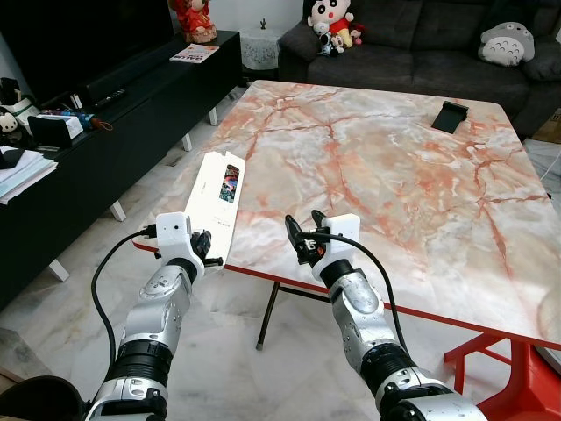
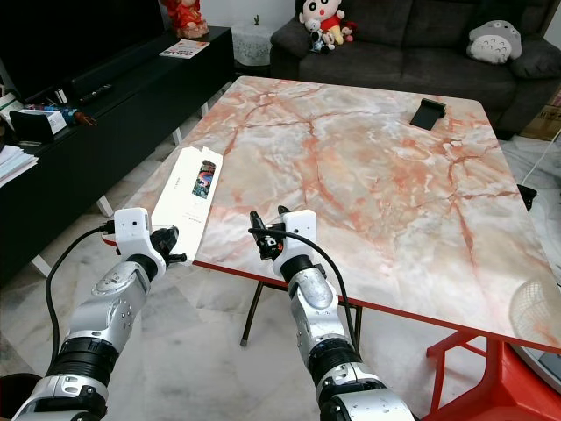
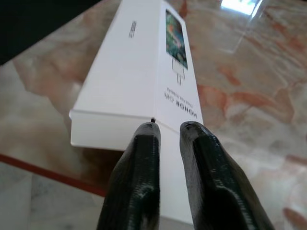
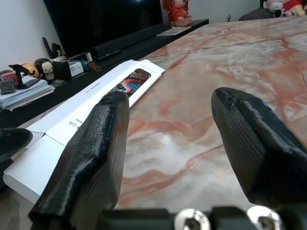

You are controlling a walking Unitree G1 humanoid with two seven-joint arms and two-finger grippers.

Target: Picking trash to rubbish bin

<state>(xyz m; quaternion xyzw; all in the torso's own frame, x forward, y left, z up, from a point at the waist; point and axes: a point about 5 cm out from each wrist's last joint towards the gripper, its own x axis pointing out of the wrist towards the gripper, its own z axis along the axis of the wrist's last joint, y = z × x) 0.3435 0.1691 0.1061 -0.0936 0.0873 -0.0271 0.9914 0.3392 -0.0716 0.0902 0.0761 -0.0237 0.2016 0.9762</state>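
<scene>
Presently one piece of trash is identified: a long white box (image 1: pixel 216 204) lying flat along the left edge of the marble surface (image 1: pixel 394 167), its near end overhanging the corner. The left gripper (image 1: pixel 208 247) sits at that near end, its fingers (image 3: pixel 144 163) nearly together and touching the box's end face without yet clamping it. The right gripper (image 1: pixel 301 237) hovers over the surface's near edge, just beside the box, fingers (image 4: pixel 91 148) wide apart and holding nothing. Judged progress: early; the box is not lifted, and carrying and binning remain. A black bin is partly visible at the lower left. Count: one box, two grippers, one small dark item (image 1: pixel 451 116) at the far right of the surface, well apart.
</scene>
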